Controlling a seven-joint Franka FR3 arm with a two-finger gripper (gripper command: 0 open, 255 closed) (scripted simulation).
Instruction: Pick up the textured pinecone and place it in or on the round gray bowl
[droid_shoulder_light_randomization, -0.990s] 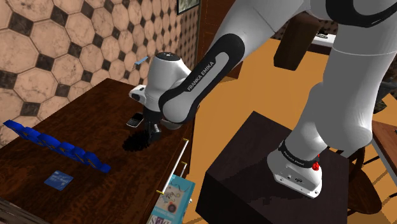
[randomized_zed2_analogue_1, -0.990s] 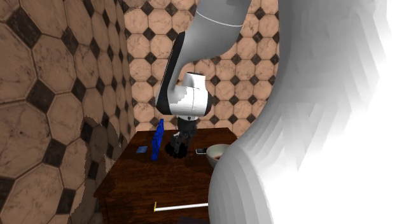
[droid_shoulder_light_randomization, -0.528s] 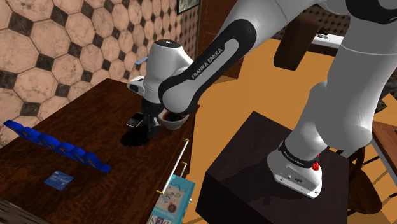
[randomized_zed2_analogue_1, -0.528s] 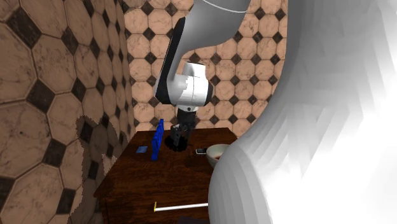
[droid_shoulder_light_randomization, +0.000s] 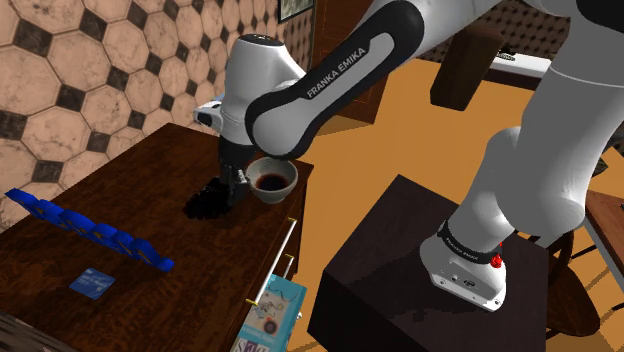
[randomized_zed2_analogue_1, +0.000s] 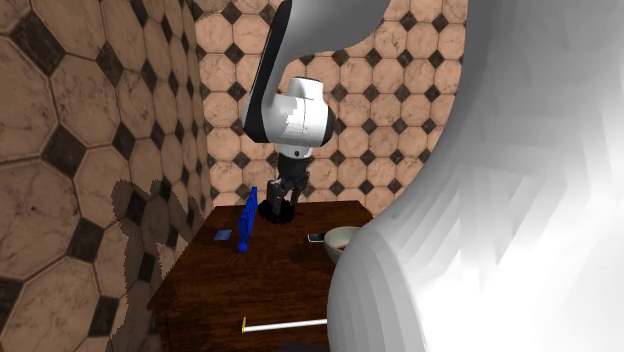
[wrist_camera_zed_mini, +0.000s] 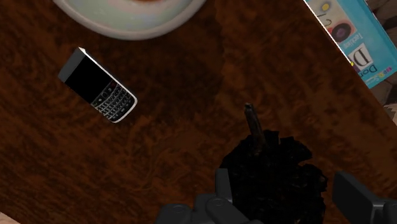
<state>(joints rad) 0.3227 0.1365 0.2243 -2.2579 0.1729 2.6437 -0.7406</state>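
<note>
Gripper (wrist_camera_zed_mini: 284, 184) clasps one black pinecone (wrist_camera_zed_mini: 267, 162); one bowl (wrist_camera_zed_mini: 127, 19), one phone (wrist_camera_zed_mini: 97, 85) nearby

i'm watching the dark wooden worktop (droid_shoulder_light_randomization: 120, 195) carrying a pale bowl (droid_shoulder_light_randomization: 275, 194), a black phone (wrist_camera_zed_mini: 97, 85) near it, a row of blue pieces (droid_shoulder_light_randomization: 95, 232) and a blue card (droid_shoulder_light_randomization: 91, 284).

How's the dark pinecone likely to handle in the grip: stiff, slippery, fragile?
Probably stiff and light: the pinecone shows a ragged, unsquashed outline inside the gripper. Its rough surface likely resists slipping, though the thin stem might snap if knocked.
</note>
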